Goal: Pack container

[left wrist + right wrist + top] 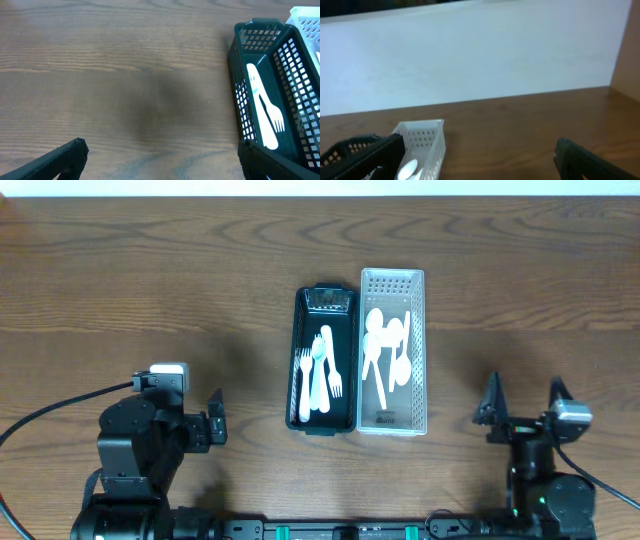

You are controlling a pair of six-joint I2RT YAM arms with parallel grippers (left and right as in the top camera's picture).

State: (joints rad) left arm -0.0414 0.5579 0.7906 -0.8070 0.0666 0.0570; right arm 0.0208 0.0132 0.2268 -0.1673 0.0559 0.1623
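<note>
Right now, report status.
Left hand open, empty. Right hand open, empty. Forks in black basket, spoons in white basket. Nothing in the way.

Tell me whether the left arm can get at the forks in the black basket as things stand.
Probably yes. The left gripper is open, nothing stands between it and the black basket, and the forks lie uncovered in its open top.

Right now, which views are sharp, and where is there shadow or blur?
Overhead: light is even and sharp, and the white spoons stand out clearly against the white basket's grey floor. Left wrist: a soft dark shadow lies on the table; the fork in the black basket is crisp. Right wrist: the whole picture is slightly blurred.
</note>
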